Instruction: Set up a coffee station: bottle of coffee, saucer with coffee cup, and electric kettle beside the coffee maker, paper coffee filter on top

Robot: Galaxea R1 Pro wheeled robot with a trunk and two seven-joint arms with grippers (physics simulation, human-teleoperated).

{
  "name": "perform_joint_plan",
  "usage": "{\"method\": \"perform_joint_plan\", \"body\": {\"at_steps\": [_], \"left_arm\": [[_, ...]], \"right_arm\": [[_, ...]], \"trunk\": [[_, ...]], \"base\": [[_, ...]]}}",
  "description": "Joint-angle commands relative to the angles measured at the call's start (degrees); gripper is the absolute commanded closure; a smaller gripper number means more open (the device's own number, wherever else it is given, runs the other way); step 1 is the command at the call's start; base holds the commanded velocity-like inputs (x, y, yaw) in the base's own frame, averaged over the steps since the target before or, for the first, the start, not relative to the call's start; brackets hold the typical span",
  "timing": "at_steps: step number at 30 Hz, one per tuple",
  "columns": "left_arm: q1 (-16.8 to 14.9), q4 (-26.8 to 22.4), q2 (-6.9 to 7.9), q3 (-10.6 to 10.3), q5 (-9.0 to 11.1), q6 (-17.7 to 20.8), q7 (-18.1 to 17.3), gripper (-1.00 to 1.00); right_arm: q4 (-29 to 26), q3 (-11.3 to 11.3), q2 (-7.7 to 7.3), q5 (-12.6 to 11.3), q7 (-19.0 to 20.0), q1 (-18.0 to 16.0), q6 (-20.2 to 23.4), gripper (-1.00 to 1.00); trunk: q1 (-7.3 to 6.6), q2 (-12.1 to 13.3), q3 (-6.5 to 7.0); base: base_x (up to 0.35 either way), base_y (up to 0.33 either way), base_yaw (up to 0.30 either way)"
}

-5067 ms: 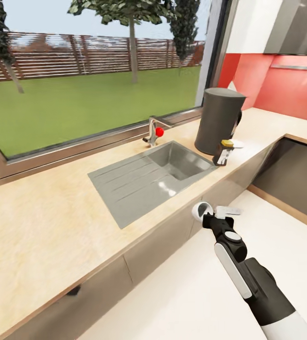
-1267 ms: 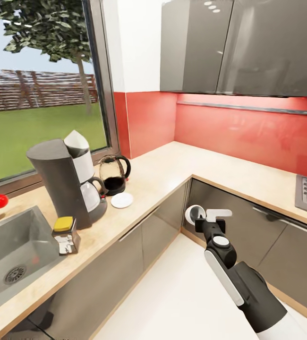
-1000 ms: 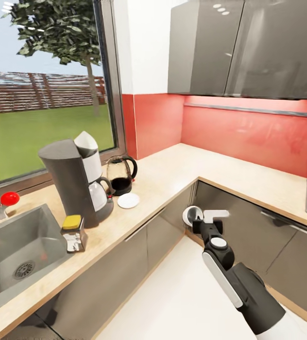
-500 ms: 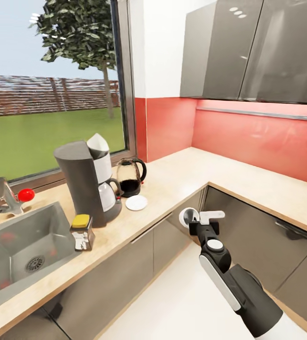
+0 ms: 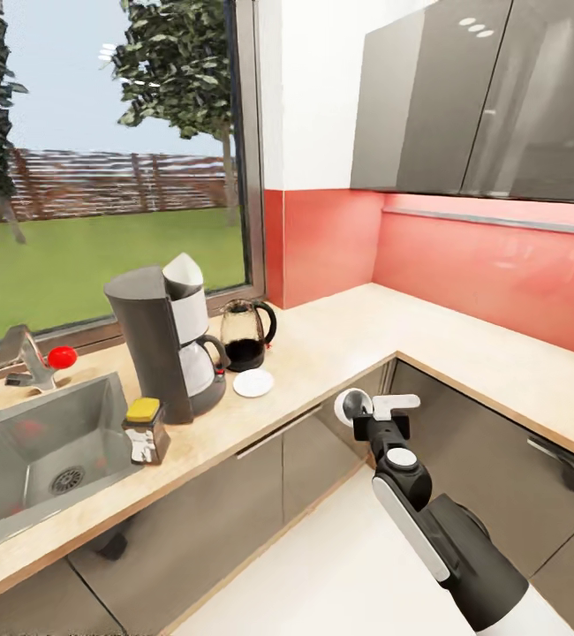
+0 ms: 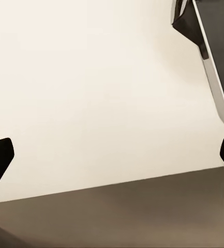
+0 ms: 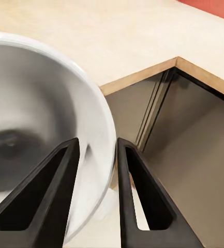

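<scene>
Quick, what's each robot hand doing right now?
Left end effector: open, holding nothing.
Right end effector: closed on the coffee cup, pinching its rim.

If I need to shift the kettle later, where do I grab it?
Take the electric kettle by its black loop handle, which faces right, away from the coffee maker. Come from the open counter side; the saucer lies just in front, so stay above it.

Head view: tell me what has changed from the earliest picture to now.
The camera has swung right along the kitchen countertop, from the sink toward the corner, bringing the electric kettle and saucer into view. The right gripper stays shut on the coffee cup, off the counter edge. The coffee maker and bottle of coffee have not moved.
</scene>
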Motion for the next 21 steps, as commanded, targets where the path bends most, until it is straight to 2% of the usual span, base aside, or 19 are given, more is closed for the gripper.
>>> {"method": "perform_joint_plan", "body": {"at_steps": [1, 8, 18, 21], "left_arm": [[0.0, -0.1, 0.0, -0.2, 0.5, 0.1, 0.1, -1.0], [-0.1, -0.1, -0.09, -0.2, 0.5, 0.1, 0.1, -1.0], [-0.1, -0.1, -0.09, -0.2, 0.5, 0.1, 0.1, -1.0], [-0.1, -0.1, -0.09, -0.2, 0.5, 0.1, 0.1, -1.0]], "right_arm": [[-0.1, 0.2, -0.07, -0.5, -0.5, -0.1, 0.1, 1.0], [-0.1, 0.2, -0.07, -0.5, -0.5, -0.1, 0.1, 1.0], [-0.1, 0.2, -0.07, -0.5, -0.5, -0.1, 0.2, 1.0], [0.0, 0.2, -0.07, -0.5, -0.5, -0.1, 0.2, 1.0]], "trunk": [[0.03, -0.1, -0.02], [0.03, -0.1, 0.45], [0.03, -0.1, 1.13], [0.03, -0.1, 1.33]], "base": [[0.08, -0.267, 0.19], [0.107, -0.118, 0.191], [0.094, -0.011, 0.192], [0.092, -0.144, 0.192]]}}
